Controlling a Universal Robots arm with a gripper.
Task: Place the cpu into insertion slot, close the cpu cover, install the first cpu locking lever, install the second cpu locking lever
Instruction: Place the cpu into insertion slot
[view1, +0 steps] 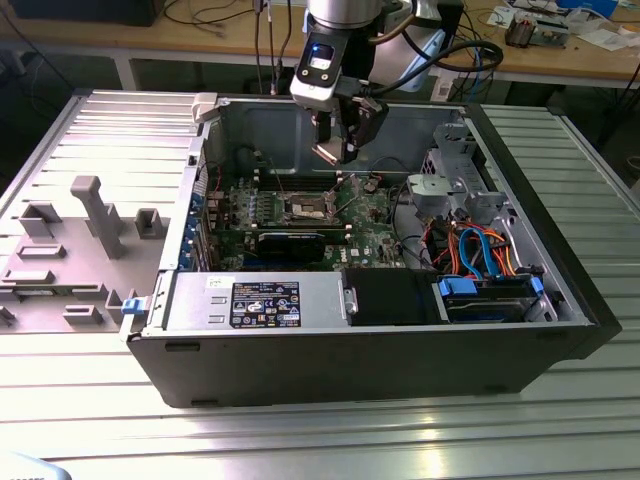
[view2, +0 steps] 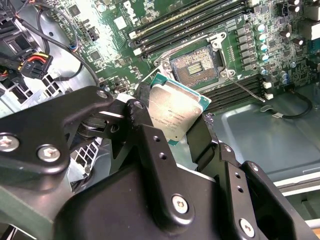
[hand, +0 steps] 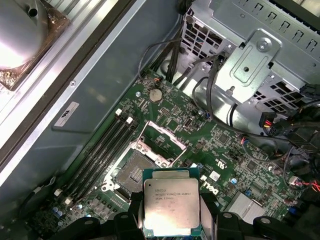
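Observation:
My gripper (view1: 335, 152) hangs over the open computer case, shut on the cpu (view1: 330, 153). Both wrist views show the flat silver-topped chip pinched by its edges between the black fingers (view2: 144, 112), the cpu (view2: 177, 107) tilted a little. The insertion slot (hand: 131, 172) lies below and ahead of the cpu (hand: 171, 206), its dark centre bare (view2: 195, 62). The cpu cover (hand: 161, 137), a silver frame with a square window, stands swung open at the slot's far side. A thin metal lever (view2: 247, 90) sticks out beside the slot.
Long black memory slots (hand: 102, 150) flank the socket. A black graphics card (view1: 292, 240) lies nearer the front, with a silver drive cage (view1: 455, 185) and cable bundles (view1: 470, 250) toward the exterior view's right. A grey fixture tray (view1: 70, 250) sits outside the case.

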